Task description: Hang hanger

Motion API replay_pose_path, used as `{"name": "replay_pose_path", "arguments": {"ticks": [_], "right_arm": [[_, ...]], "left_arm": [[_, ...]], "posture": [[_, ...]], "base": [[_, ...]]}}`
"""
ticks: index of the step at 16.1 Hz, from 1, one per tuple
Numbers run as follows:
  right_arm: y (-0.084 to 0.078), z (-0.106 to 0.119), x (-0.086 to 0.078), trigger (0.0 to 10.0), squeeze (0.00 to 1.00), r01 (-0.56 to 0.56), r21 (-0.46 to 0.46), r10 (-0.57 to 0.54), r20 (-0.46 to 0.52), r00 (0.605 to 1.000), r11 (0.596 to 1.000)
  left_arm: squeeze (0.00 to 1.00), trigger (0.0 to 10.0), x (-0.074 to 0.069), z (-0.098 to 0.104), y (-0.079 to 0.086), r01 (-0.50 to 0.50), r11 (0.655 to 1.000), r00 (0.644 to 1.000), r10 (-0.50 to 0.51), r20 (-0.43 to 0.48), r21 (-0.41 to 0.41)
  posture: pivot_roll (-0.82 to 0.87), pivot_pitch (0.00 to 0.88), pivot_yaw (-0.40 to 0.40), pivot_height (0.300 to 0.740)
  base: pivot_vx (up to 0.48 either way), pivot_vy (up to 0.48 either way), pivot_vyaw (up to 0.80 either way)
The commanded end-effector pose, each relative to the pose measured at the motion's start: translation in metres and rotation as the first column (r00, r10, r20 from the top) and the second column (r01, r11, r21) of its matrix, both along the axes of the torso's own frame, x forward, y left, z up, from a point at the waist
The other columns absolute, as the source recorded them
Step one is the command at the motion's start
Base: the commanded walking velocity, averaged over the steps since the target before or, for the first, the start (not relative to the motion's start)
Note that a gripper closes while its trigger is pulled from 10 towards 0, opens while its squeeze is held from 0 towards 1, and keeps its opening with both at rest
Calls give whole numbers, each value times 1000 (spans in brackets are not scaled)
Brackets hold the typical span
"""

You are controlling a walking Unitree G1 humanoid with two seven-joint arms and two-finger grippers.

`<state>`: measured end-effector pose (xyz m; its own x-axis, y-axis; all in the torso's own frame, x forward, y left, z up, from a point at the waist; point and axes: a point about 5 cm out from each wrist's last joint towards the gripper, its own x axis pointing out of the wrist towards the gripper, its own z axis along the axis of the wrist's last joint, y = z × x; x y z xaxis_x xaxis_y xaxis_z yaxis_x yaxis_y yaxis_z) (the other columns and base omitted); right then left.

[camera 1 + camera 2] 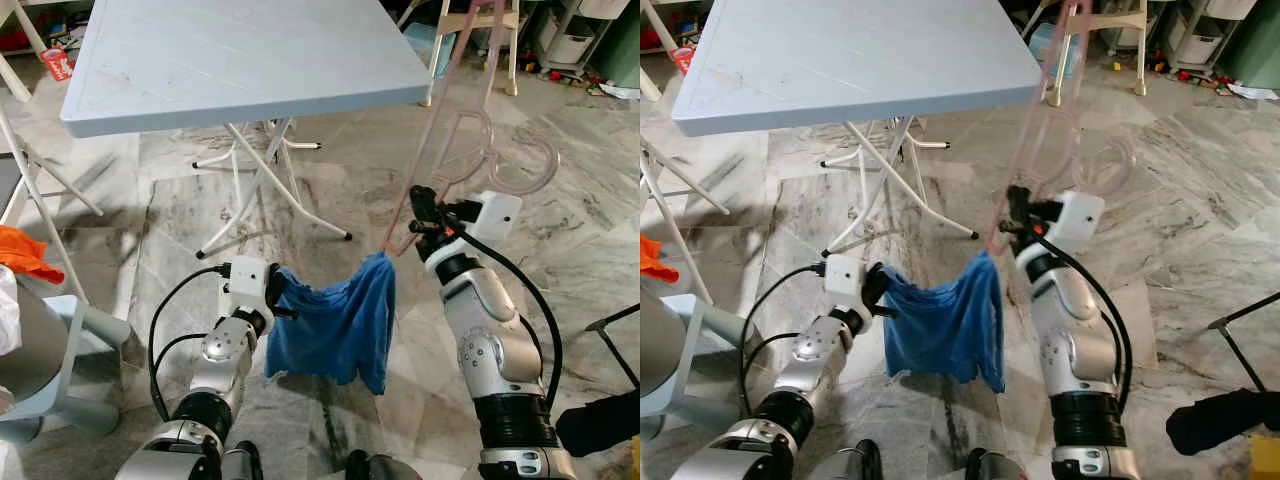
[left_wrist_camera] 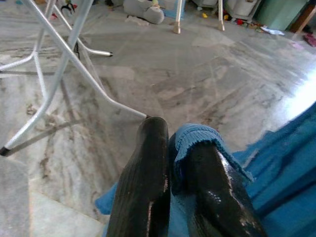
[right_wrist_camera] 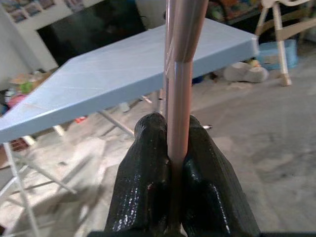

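Pink hanger [image 1: 455, 120] rises lengthwise from the right gripper's [image 1: 420, 212] clamped fingers; left gripper [image 1: 283, 297] pinches the blue cloth [image 1: 340, 325].

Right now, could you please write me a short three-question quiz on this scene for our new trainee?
1. True or false: the right gripper is shut on the pink hanger.
2. The left gripper pinches which thing? A) a table leg B) the blue cloth C) a cable
3. Fill in: one corner of the blue cloth hangs from the hanger's lower ____.

Key
1. True; its fingers clamp the hanger's bar.
2. B; it holds the cloth's edge.
3. End; the cloth spans between that end and the left gripper, above the marble floor, in front of the folding table.
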<state>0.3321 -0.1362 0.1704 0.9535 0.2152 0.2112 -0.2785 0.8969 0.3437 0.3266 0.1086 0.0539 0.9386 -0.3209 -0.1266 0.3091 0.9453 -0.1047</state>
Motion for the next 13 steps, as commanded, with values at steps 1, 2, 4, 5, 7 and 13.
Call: {"name": "replay_pose_path", "arguments": {"ticks": [1, 2, 4, 5, 7, 13], "right_arm": [[4, 11, -1, 10000, 0, -39, -7, 40, 50, 998, 999], [5, 11, -1, 10000, 0, -28, -34, 30, 64, 998, 999], [3, 12, 3, 10000, 0, 22, 4, -22, 61, 998, 1000], [3, 14, 4, 10000, 0, 31, 33, -33, 53, 998, 999], [12, 19, 8, 10000, 0, 4, 80, -7, 42, 999, 997], [50, 31, 0, 10000, 0, -231, 110, 232, 1, 973, 967]], "left_arm": [[0, 0, -2, -3, -1, 12, 1000, 1000, -12, -13, -16], [0, 0, -1, 0, -2, 24, 999, 1000, -24, -1, -34], [0, 0, 0, 3, -3, 24, 998, 1000, -24, -1, -64], [0, 0, 1, 3, -2, 23, 997, 1000, -23, -2, -69], [0, 0, 1, 3, -4, 32, 998, 999, -32, -2, -61], [0, 0, 3, 7, -10, 47, 999, 998, -47, 34, -3]], "posture": [[-81, 172, -40, 740], [-80, 172, -38, 740], [-77, 171, -35, 740], [-75, 171, -34, 740], [-70, 172, -30, 740], [-68, 173, -26, 740]], "base": [[0, 0, 0], [0, 0, 0], [0, 0, 0], [0, 0, 0], [0, 0, 0], [0, 0, 0]]}}
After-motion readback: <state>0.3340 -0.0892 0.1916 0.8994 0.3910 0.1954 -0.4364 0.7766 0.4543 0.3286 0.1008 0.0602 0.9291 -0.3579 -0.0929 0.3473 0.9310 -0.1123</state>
